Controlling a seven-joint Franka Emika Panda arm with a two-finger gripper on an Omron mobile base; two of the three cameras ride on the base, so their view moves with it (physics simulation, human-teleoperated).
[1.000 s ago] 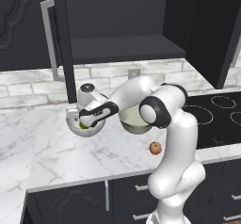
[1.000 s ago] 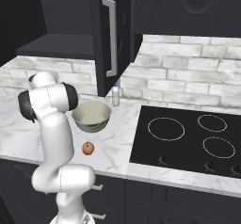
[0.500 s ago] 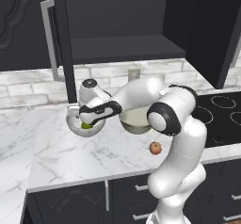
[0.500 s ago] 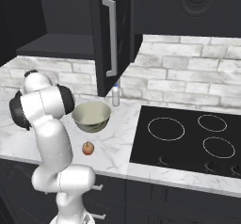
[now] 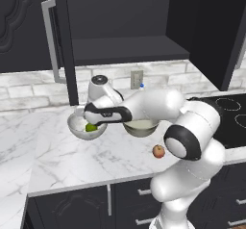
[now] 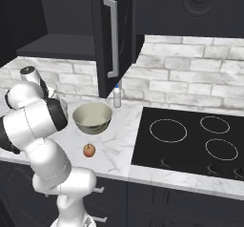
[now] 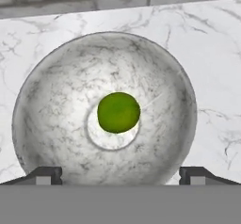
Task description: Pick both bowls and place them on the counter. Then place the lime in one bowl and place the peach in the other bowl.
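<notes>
**A:** Where is the tool (image 7: 120, 173) and how are its tips set?

**B:** It hangs directly above the white-grey marbled bowl (image 7: 47, 100), looking straight down into it. In the hand view the two tips stand far apart at either side of the bowl's near rim, spread wide and holding nothing.

**A:** And right below it?

**B:** The lime (image 7: 118, 112) lies at the bottom of that bowl, just off the middle of the pale base ring. It is round, so it has no long axis or heading to speak of. The bowl stands upright on the counter (image 5: 62, 160), mouth up.

**A:** Further out from the tool?

**B:** Just beside the marbled bowl, on the arm's side, stands the cream bowl with the dark rim (image 6: 92, 118), also upright on the counter, and nothing shows inside it. Beyond it, nearer the counter's front edge, the peach (image 5: 158, 151) lies on the marble, apart from both bowls. A small bottle (image 6: 116, 96) stands by the wall behind.

**A:** So how far along?

**B:** By my reading, both bowls are placed and the lime is in. The peach is left: it must go into the cream bowl.
</notes>
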